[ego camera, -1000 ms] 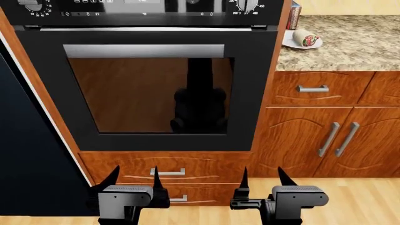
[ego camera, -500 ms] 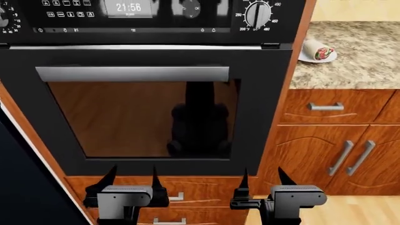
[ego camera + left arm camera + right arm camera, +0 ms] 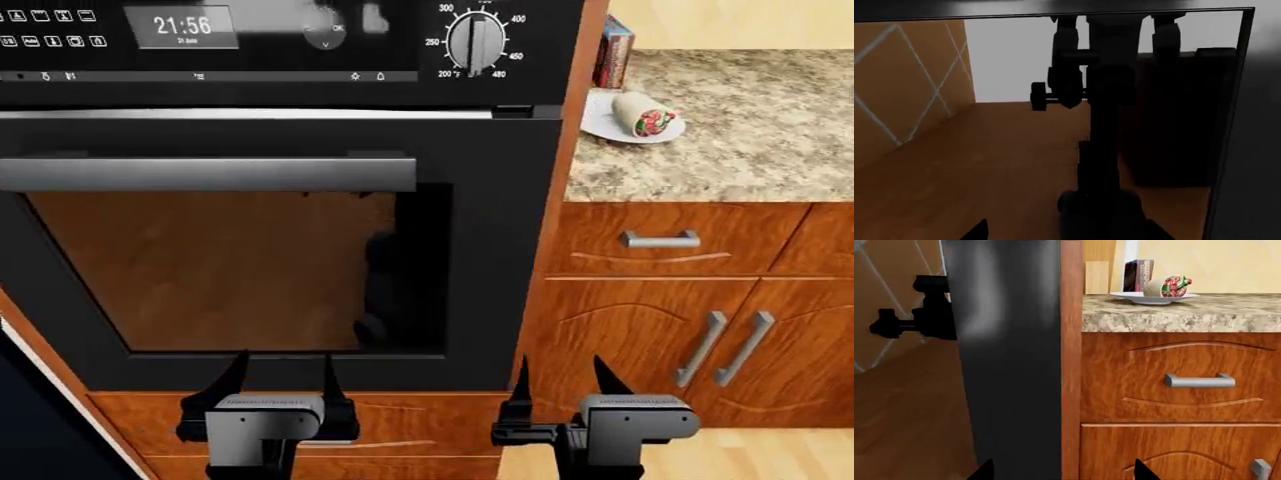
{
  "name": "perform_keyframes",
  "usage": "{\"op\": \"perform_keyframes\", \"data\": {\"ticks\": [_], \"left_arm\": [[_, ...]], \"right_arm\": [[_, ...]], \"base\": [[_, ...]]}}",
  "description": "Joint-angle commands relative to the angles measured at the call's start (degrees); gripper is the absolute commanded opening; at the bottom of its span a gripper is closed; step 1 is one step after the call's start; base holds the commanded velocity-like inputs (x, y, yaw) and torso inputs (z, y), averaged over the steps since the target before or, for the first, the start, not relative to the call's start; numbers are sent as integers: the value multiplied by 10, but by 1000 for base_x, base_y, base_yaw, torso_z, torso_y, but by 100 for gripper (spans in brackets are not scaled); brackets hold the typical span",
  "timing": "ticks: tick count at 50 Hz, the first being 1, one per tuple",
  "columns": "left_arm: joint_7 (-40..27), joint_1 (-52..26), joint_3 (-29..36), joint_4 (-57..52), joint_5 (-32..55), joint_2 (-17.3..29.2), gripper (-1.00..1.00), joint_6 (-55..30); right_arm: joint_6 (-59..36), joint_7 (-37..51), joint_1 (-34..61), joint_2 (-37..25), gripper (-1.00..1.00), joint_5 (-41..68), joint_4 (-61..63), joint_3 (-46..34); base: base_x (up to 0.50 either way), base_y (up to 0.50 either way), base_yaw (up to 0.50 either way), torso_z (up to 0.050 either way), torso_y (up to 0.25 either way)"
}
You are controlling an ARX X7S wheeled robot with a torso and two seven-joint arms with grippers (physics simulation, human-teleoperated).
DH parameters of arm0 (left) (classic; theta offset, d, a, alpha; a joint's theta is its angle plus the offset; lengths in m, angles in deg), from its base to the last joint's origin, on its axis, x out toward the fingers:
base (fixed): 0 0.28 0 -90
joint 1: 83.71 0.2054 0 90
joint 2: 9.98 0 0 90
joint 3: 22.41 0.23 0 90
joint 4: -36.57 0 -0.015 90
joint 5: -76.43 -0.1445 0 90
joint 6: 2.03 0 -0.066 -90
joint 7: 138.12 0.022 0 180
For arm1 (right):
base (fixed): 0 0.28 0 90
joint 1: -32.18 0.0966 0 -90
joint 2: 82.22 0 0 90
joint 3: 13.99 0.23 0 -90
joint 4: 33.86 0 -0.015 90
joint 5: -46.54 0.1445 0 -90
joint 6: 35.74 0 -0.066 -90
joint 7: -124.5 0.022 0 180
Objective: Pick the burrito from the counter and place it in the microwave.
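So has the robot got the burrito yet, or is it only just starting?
Only just starting. Nothing looks done: the burrito lies on its white plate on the counter. Both hands are empty and open, the left gripper and right gripper low before the oven. Left: reach it, grab it, put it in a microwave, which isn't in view.

Burrito on a plate at the counter's left end, beside the oven, books behind.
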Motion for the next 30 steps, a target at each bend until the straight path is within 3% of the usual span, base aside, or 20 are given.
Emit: {"op": "perform_keyframes", "data": {"ticks": [1,30], "left_arm": [[-4,0,6,1,3,3,100,3],[-12,1,19,2,11,12,100,11]], "right_arm": [[2,4,-1,-4,100,10,0,-2],[9,15,-2,-12,100,19,0,-11]], "base": [[0,-500,0,0,0],[0,-500,0,0,0]]}}
